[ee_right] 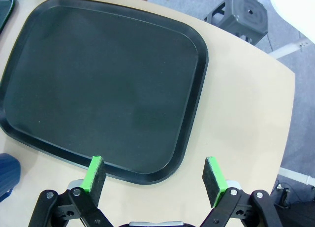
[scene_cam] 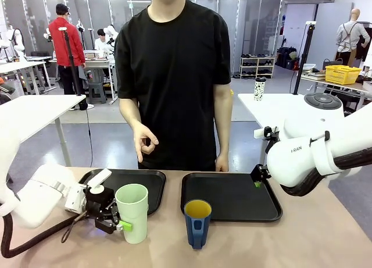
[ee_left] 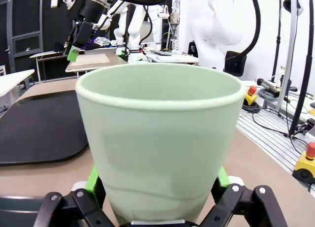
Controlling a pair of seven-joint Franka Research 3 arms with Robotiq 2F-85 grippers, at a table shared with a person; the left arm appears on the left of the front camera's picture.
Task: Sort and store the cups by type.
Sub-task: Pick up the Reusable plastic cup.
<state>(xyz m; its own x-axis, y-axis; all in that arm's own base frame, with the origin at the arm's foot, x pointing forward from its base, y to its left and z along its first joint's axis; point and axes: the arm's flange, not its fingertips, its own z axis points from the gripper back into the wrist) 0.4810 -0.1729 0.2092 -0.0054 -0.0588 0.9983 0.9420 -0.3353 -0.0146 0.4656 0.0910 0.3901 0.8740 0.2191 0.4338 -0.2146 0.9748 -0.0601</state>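
The tall mint-green tumbler [scene_cam: 132, 212] stands upright on the table in front of the left black tray [scene_cam: 148, 181]. My left gripper [scene_cam: 121, 222] is open, and its green pads [ee_left: 93, 180] sit on either side of the tumbler's [ee_left: 157, 138] lower wall. To its right stands the dark blue mug [scene_cam: 197, 222], yellow inside, at the near edge of the right black tray [scene_cam: 232, 195]. My right gripper [scene_cam: 257, 178] hangs open above that tray's right side, nothing between its fingers. In the right wrist view the gripper [ee_right: 155, 175] hovers over the tray [ee_right: 98, 89], and the mug's edge [ee_right: 7, 175] shows at the lower left.
A person stands at the far side. One hand [scene_cam: 144, 141] is raised with fingers curled and the other [scene_cam: 221, 162] rests by the table edge. A white black-spotted cup [scene_cam: 259, 89] stands on a table behind. Bare tabletop [scene_cam: 314, 233] lies at the right.
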